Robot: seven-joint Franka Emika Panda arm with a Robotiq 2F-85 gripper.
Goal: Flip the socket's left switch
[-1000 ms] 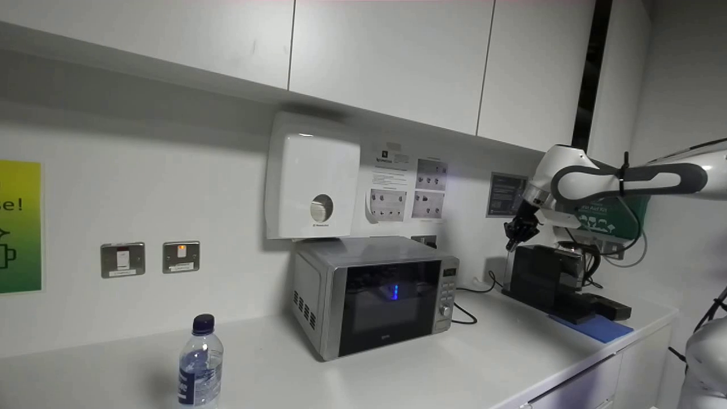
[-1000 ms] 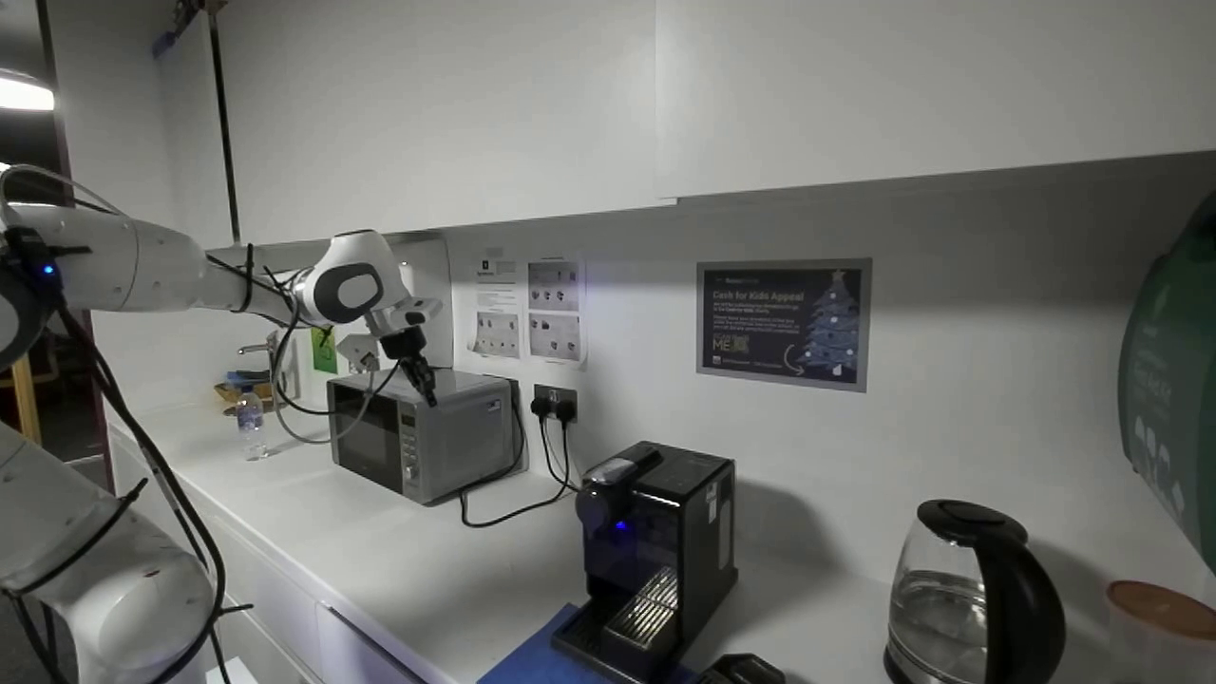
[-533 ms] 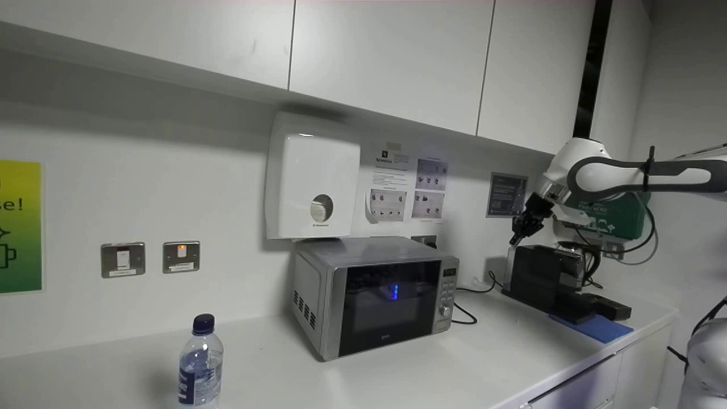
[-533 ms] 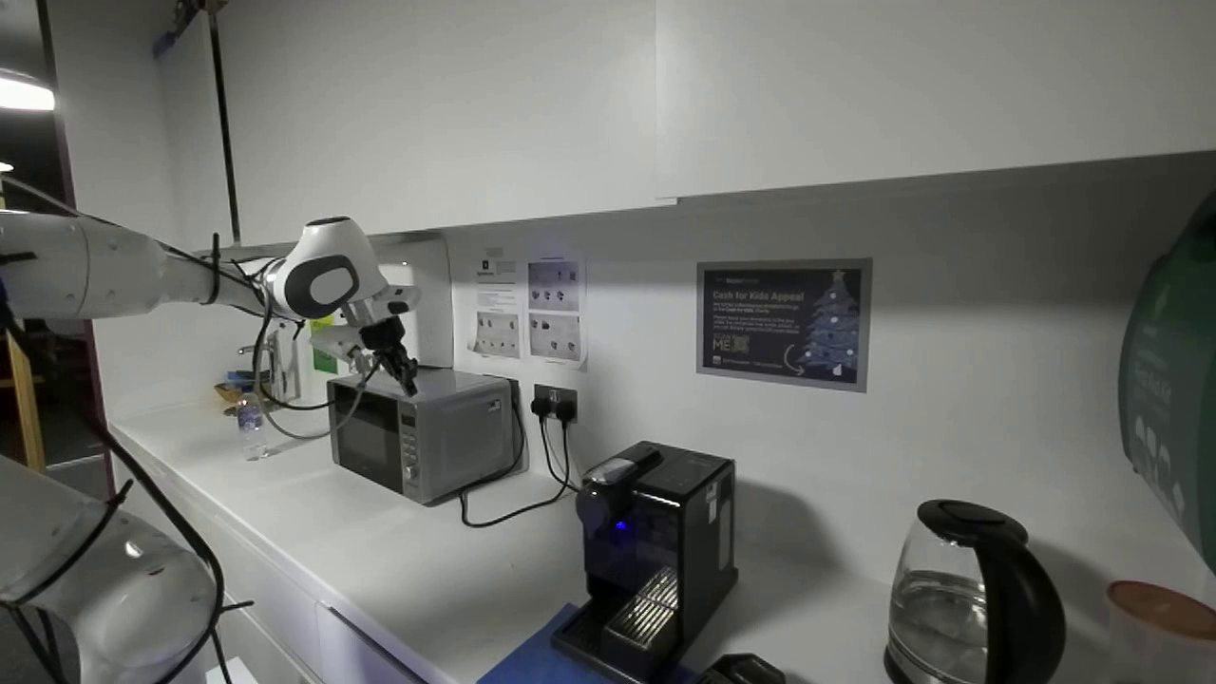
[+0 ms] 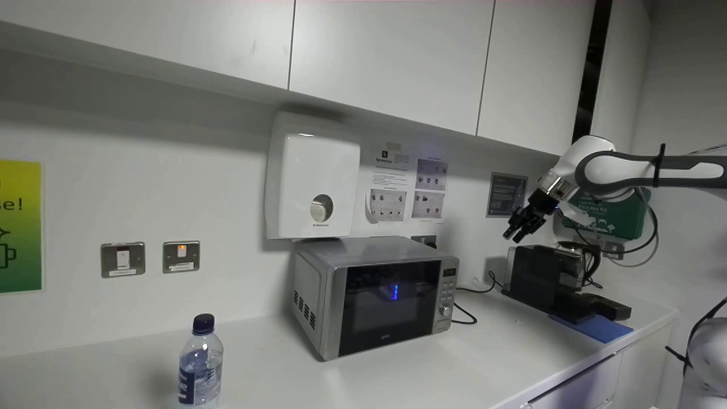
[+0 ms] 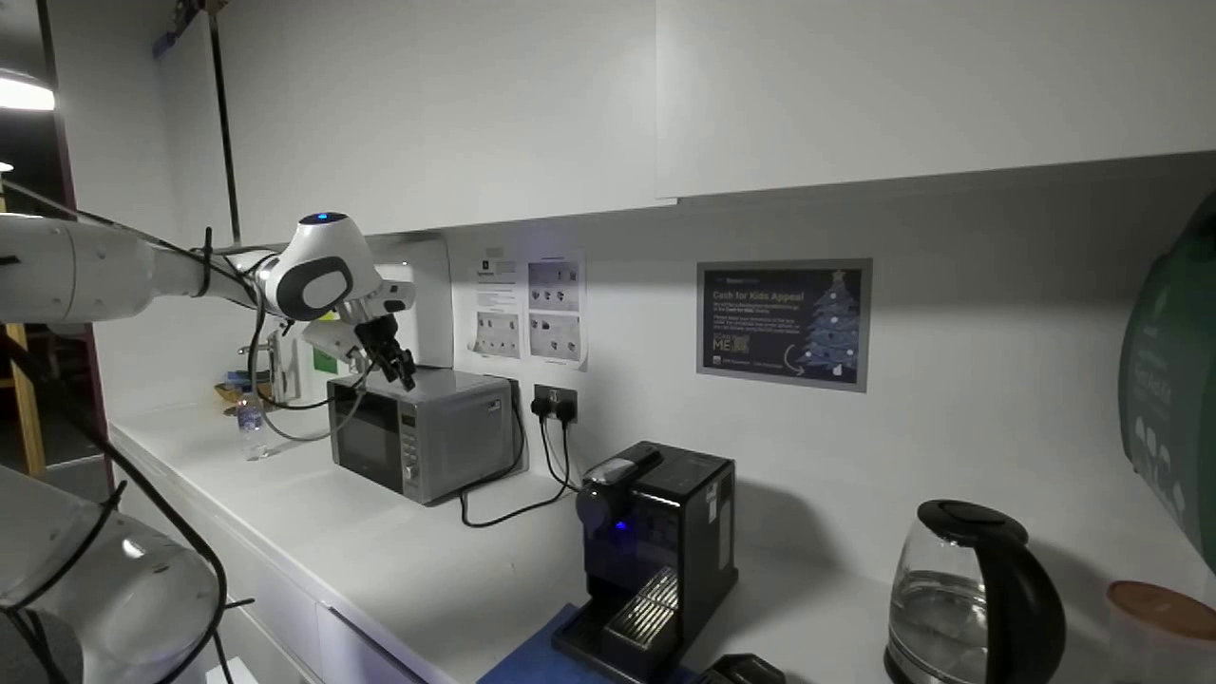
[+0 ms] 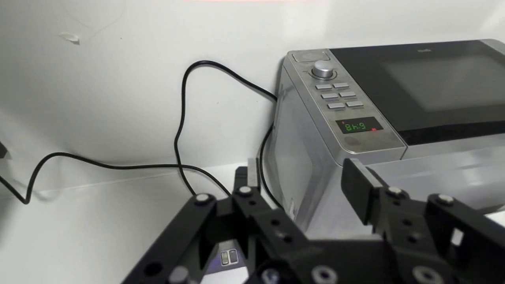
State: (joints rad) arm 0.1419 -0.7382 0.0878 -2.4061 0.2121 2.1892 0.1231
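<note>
Socket (image 6: 555,391) sits at three o'clock from my wide, empty gripper (image 7: 303,176) in an exterior view, and I guess its little left switch (image 7: 233,256) is stiff, so I'd press one end, not pinch.

Free air between the spread black jointed fingers (image 7: 355,189), and beyond that gap looms the boxy silver microwave (image 7: 303,157)! Mostly left of the fingers, in the wrist view, a looping thin black cable (image 7: 183,106) crosses the flat white countertop (image 7: 118,98).
</note>
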